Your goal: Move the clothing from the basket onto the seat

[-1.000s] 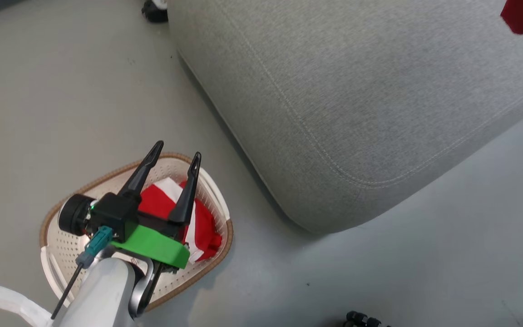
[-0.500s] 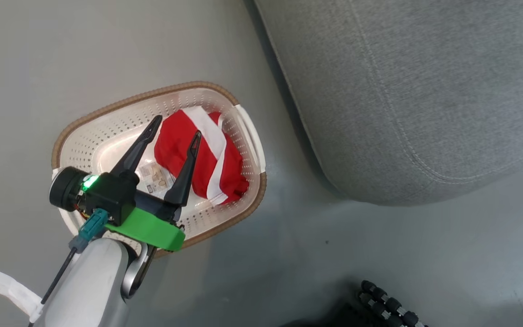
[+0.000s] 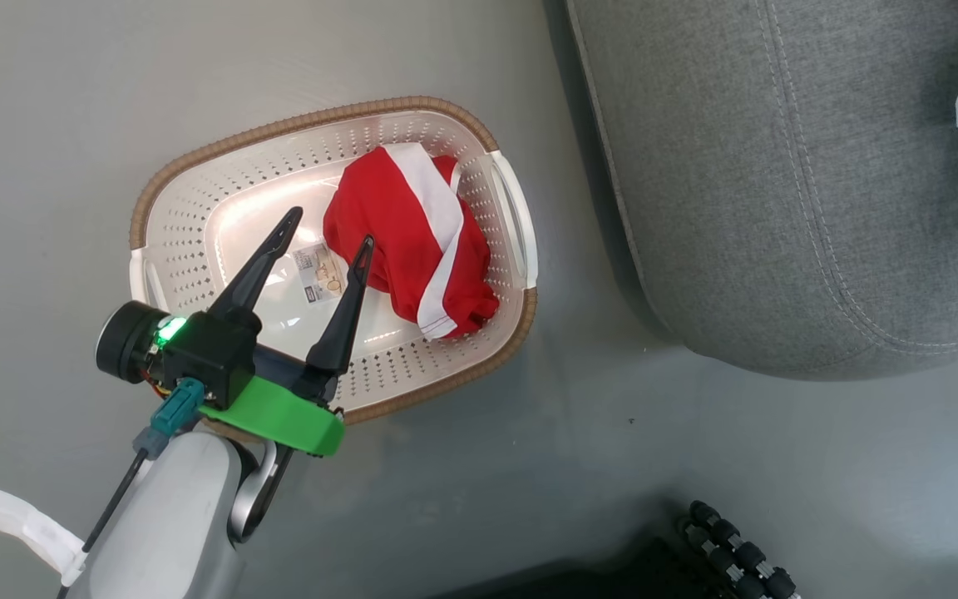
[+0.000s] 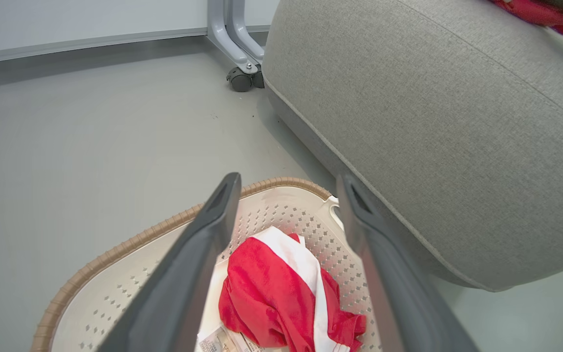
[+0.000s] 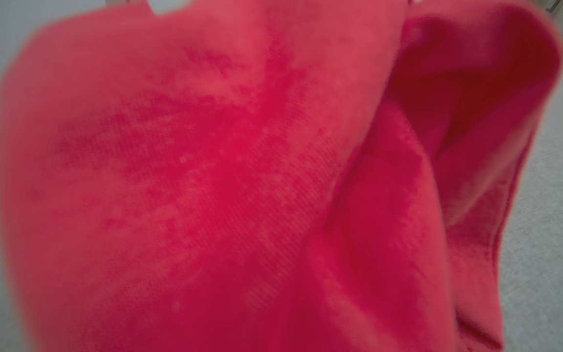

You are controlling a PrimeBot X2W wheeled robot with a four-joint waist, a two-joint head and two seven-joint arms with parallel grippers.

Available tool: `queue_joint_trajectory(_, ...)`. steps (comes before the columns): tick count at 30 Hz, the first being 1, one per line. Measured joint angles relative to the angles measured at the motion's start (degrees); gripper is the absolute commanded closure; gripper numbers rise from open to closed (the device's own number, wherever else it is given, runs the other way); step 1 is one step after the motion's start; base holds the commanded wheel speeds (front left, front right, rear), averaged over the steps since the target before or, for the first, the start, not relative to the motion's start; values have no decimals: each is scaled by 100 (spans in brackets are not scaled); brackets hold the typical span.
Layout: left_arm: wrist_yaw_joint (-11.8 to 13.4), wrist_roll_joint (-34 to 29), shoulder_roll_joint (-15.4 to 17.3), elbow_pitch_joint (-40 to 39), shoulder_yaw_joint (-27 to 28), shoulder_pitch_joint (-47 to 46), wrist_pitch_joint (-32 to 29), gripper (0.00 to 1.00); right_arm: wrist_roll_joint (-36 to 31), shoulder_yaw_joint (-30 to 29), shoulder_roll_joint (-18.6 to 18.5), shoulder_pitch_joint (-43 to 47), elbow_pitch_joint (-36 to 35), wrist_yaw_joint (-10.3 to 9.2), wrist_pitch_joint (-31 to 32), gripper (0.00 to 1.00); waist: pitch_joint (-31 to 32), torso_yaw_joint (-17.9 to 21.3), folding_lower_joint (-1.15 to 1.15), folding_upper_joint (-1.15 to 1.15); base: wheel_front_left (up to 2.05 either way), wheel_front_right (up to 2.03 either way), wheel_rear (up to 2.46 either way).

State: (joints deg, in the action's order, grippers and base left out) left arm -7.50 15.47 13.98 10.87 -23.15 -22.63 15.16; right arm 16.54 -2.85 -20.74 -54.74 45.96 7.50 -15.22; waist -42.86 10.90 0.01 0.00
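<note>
The garment [image 3: 400,216], judged soft and light, should be pinched at a raised fold by the left gripper [image 3: 332,226], its fingers spread apart.

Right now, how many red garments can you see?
2. One red garment lies in the basket, on the side toward the seat. The other garment hangs close before the right wrist camera. Others may be hidden.

A crumpled red garment [image 3: 412,233] with a broad white stripe lies in the right half of the cream perforated basket [image 3: 196,175], which is brown-rimmed and sits left of centre in the head view. The light-grey seat [image 3: 778,183], with stitched seams, occupies the upper right, near the basket. A second red garment [image 5: 213,195] shows blurred and close up in the right wrist view.
</note>
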Motion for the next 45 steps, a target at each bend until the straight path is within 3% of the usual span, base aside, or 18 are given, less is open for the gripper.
queue_joint_trajectory(1,0,0,-4,9,8,-4,0,0,3,35,1,1,55,0,-1,80,15,4,0,0,0,0,0)
queue_joint_trajectory(2,1,0,-9,23,12,-5,0,0,2,65,2,5,96,0,-1,0,37,12,0,0,0,0,0)
queue_joint_trajectory(11,0,74,-220,152,41,-24,0,0,199,266,-92,359,231,0,7,0,413,6,0,0,0,0,0)
queue_joint_trajectory(20,1,165,-511,290,263,205,0,0,427,1060,-337,1055,-233,0,9,0,1150,-3,0,0,0,0,0)
queue_joint_trajectory(32,0,205,-840,376,689,850,0,0,759,1211,-466,2219,-1669,0,10,0,2416,-23,-1,0,0,0,0)
queue_joint_trajectory(45,0,194,-1050,282,1344,1593,0,0,738,1284,54,3755,-3485,-1,9,0,3662,-364,-1,0,0,0,0)
